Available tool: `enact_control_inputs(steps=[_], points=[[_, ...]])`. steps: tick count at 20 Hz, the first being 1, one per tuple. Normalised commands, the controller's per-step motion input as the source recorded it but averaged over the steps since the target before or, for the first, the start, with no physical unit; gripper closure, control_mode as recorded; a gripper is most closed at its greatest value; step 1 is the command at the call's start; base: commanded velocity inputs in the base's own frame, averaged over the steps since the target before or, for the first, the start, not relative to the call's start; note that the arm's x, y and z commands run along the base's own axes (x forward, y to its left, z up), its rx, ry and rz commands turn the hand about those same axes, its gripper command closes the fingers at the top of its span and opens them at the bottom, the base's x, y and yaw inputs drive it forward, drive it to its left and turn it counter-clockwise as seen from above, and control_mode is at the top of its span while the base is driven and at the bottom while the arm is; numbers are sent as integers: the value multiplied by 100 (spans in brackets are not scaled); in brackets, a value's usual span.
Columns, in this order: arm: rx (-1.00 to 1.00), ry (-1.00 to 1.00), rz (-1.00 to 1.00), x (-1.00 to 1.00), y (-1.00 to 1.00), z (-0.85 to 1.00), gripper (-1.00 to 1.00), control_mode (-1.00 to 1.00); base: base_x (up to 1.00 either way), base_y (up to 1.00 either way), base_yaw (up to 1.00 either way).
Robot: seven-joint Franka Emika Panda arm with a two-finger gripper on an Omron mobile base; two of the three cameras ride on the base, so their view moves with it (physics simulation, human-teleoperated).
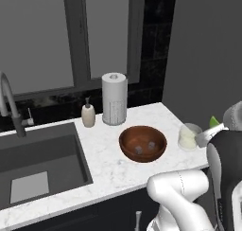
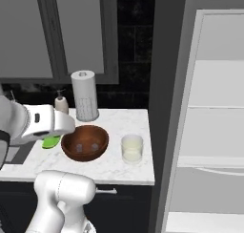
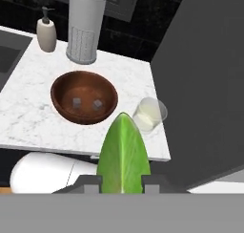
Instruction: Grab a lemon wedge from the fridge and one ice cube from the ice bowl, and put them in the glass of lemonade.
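No writing was readable anywhere. The gripper [image 3: 122,184] held the lemon wedge [image 3: 123,155] between its fingertips. The right base view showed the open fridge [image 2: 209,132]; the hand view showed two ice cubes in the ice bowl [image 3: 64,84].

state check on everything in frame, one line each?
lemon wedge: held between the fingertips, off the counter.
gripper: shut on the lemon wedge.
glass of lemonade: upright, holding pale liquid.
ice bowl: upright, two ice cubes inside.
fridge: door open, white shelves showing.
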Motion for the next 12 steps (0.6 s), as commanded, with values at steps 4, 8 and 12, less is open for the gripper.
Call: enact_control_inputs(steps=[4,8,12], points=[[0,5,0,58,0,-5,100,-100,0,0,0],[0,9,0,52,0,-17,100,-100,0,0,0],[-1,23,-7,92,-12,-37,100,-100,0,0,0]])
